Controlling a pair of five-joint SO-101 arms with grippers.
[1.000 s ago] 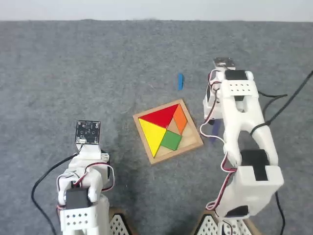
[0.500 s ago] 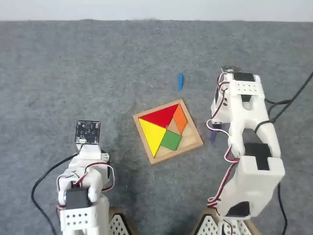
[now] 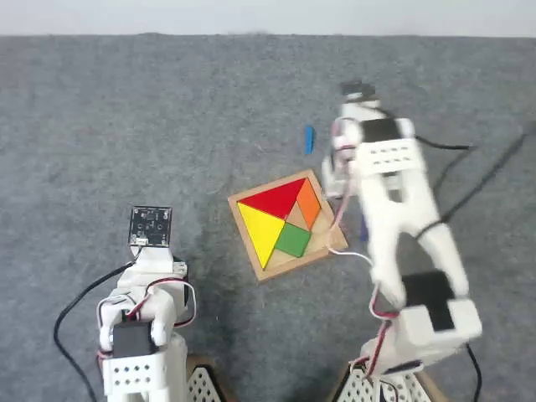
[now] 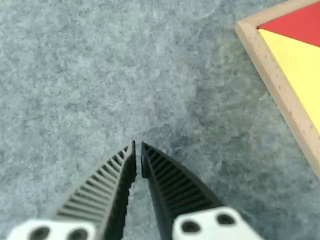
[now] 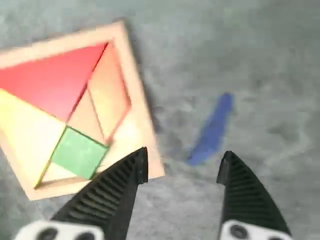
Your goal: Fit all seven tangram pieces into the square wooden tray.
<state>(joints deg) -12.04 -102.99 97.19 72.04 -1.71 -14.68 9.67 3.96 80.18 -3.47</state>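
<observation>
The right pincer (image 5: 184, 156) hangs over the grey felt worktop (image 3: 126, 126) just off the right side of the square wooden tray (image 3: 286, 265). Its fingers are spread wide and grip nothing. A right-hand blue piece (image 5: 212, 131) lies flat on the felt beside the tray's right edge. It sits beyond the gap between the two fingers and neither touches it. In the high view the right arm reaches out along the tray's right side and covers most of that piece.

The left pincer (image 4: 138, 146) is all but closed, with only a thin slit between its toothed fingers, and it holds nothing. It points down at bare felt at the near left, apart from the tray's left rim.

The tray sits mid-worktop, turned so that its corners point far, near, left and right. Inside it lie a red triangle (image 3: 275, 199) on the far side, a yellow triangle (image 3: 262, 230) on the left, an orange piece (image 3: 309, 205) on the right and a green square (image 3: 293, 241) towards the near side. A strip of bare wood runs along the near-right wall.

A far blue piece (image 3: 309, 140) lies on the felt beyond the tray's far corner, apart from it.
</observation>
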